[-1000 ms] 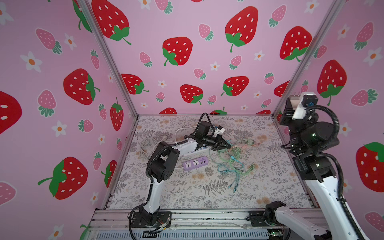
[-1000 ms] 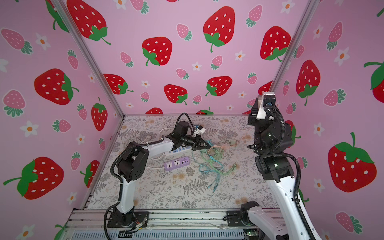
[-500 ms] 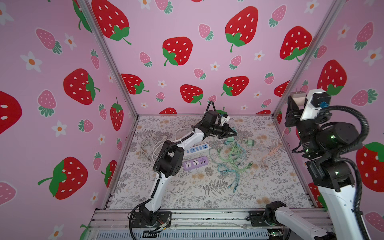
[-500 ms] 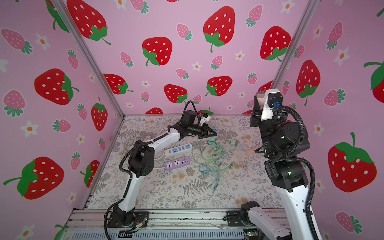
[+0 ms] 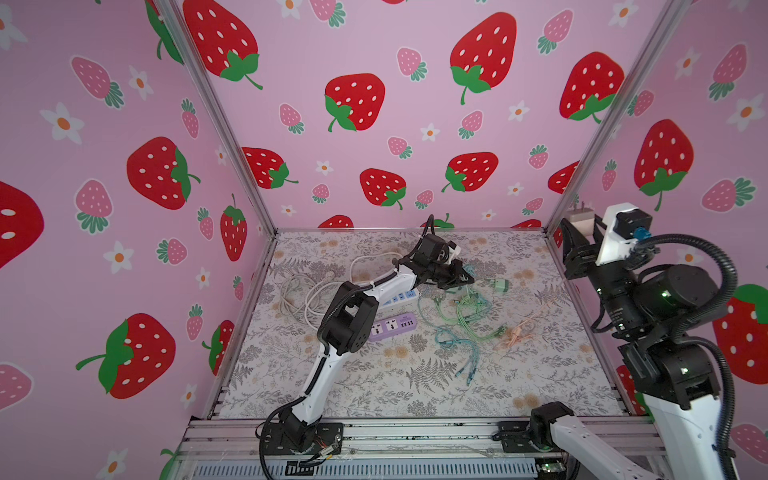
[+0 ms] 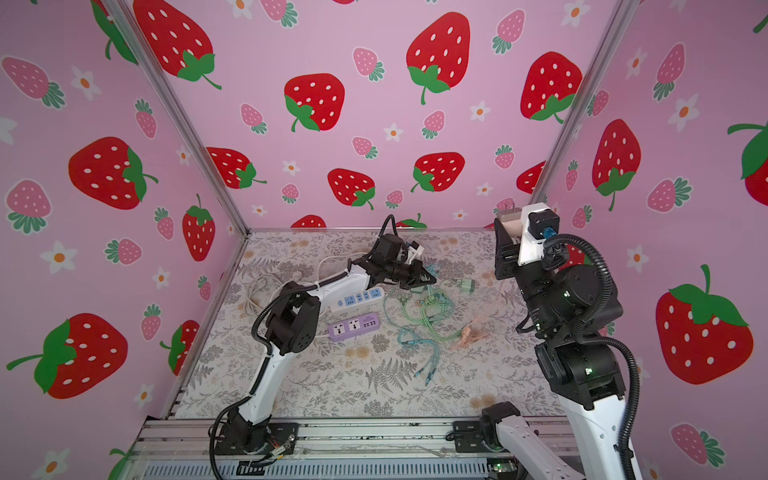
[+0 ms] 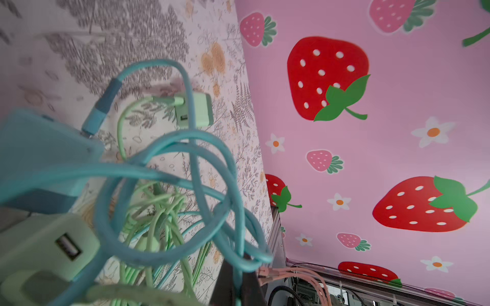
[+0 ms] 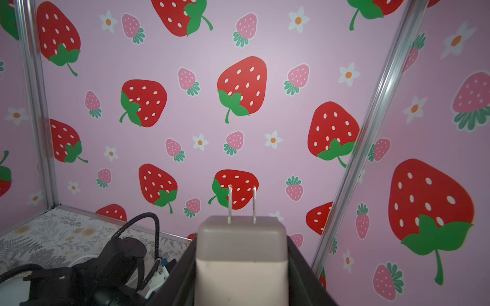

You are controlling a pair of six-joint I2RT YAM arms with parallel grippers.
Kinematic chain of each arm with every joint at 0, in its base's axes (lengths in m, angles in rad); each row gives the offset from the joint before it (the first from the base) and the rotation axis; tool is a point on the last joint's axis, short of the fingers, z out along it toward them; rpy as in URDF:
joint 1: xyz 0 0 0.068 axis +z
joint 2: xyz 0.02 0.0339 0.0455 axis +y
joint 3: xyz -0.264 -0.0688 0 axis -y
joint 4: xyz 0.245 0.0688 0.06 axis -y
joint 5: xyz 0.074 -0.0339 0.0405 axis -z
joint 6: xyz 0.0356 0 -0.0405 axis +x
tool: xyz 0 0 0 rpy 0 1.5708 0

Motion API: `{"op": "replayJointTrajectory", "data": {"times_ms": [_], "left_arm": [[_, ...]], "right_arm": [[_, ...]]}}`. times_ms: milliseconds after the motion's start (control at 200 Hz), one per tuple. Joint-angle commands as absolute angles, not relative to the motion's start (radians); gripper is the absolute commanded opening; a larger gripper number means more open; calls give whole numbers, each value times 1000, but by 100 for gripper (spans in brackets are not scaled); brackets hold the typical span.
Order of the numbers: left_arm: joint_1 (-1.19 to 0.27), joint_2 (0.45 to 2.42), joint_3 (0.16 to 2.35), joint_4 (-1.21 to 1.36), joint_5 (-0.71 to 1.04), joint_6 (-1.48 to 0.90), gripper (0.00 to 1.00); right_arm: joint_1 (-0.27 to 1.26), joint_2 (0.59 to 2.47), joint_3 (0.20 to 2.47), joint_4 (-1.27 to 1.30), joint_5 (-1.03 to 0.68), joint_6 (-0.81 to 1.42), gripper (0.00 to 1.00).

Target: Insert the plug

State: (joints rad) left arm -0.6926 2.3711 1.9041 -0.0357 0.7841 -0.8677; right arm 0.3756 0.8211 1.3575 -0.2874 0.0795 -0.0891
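Observation:
My right gripper [image 5: 581, 232] [image 6: 510, 232] [image 8: 241, 267] is shut on the plug [image 5: 579, 219] [image 6: 508, 217] [image 8: 240, 238], a beige adapter with its two metal prongs pointing up, held high at the right wall. On the mat lie a white and blue power strip [image 5: 400, 297] [image 6: 360, 297], partly under my left arm, and a purple power strip [image 5: 392, 326] [image 6: 353, 326]. My left gripper [image 5: 459, 275] [image 6: 424, 279] [image 7: 238, 275] is shut on a teal cable [image 7: 201, 169], just above the tangle to the right of the strips.
Green and teal cables [image 5: 461, 320] [image 6: 424, 320] sprawl at mid-mat with a green adapter [image 5: 500, 285] [image 6: 466, 286] [image 7: 196, 110]. A pink cable [image 5: 519, 330] [image 6: 471, 332] lies to the right. White cord [image 5: 307, 291] coils at the left wall.
My left arm has swung back and stretched out, uncovering the white and blue strip, with the teal cable still pinched. The right arm has shifted its pose while keeping the plug raised.

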Motion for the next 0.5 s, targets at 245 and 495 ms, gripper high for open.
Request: {"op": "replayJointTrajectory", "data": {"times_ms": [245, 495], "left_arm": [[-732, 2312, 1659, 152, 765, -953, 58], [-668, 2116, 1577, 71, 777, -881, 77]], "right_arm": [[373, 821, 1290, -378, -36, -24, 30], [373, 860, 1261, -447, -209, -6, 31]]}}
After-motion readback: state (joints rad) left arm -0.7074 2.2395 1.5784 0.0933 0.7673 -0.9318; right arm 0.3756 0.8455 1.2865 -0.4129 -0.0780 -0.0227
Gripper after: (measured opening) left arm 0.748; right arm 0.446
